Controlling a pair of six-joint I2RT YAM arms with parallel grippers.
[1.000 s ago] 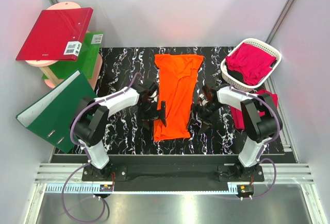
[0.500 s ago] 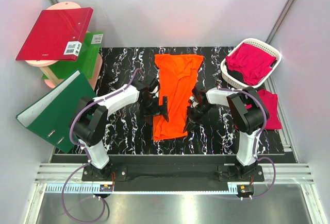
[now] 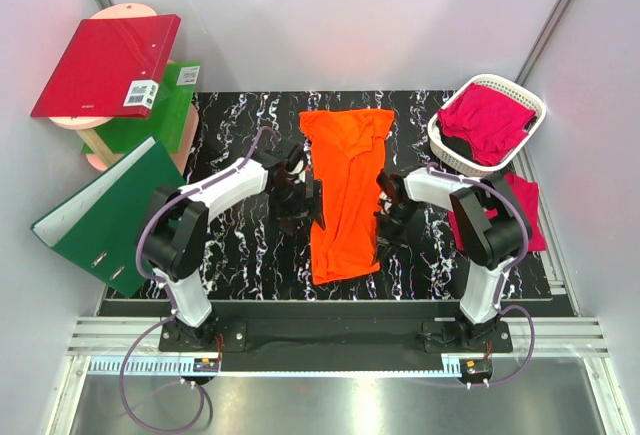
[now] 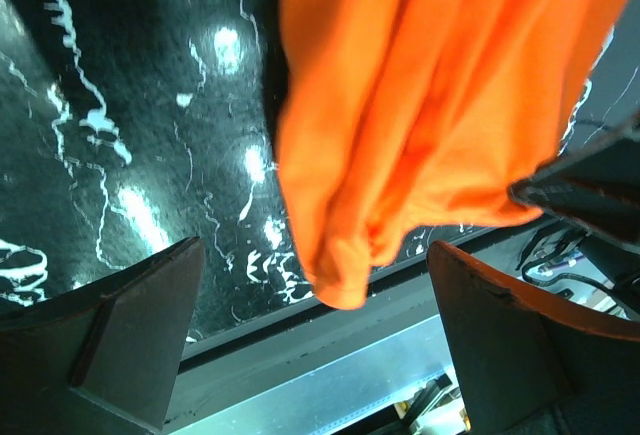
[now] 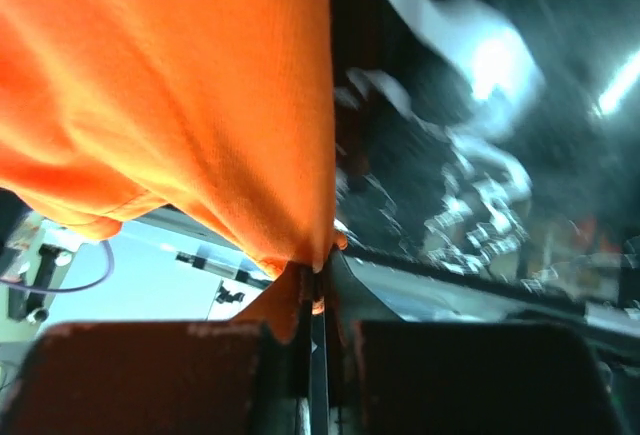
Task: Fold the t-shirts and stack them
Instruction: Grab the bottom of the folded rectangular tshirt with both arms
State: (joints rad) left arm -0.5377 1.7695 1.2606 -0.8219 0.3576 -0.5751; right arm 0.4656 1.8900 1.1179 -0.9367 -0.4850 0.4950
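Pinching an edge of the soft, creased orange t-shirt (image 3: pixel 345 190), right jaws press together; left jaws stand spread.

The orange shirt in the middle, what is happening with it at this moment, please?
Two robot arms are working on the orange t-shirt, which stretches lengthwise between them over the black table, already folded narrow. The right end effector is shut on the shirt's right edge. The left end effector is open at the left edge and grips nothing. Magenta t-shirts wait in the white basket, and one more lies beside it.
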